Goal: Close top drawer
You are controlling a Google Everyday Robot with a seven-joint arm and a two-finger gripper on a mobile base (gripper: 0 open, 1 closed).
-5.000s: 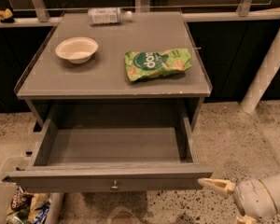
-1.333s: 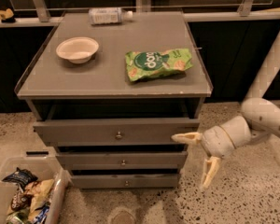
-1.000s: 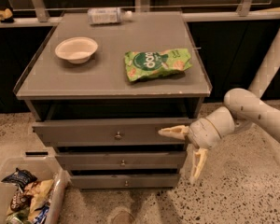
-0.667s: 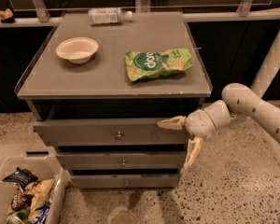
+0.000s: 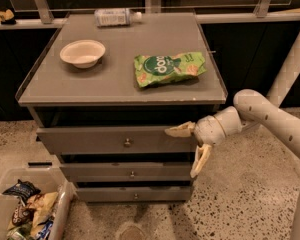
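Finishing the close: gripper [image 5: 181, 153], fingers spread, presses the top drawer [image 5: 90, 140] at its right end; a last push probably remains.

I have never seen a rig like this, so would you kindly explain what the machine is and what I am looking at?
It is a mobile robot with one pale arm ending in a two-finger gripper. The single camera looks down on a grey wooden cabinet from in front. The gripper is at the right end of the wide grey top drawer, fingers spread, holding nothing; the drawer looks pushed in. On the cabinet top lie a white bowl, a green snack bag and a clear plastic bottle on its side.
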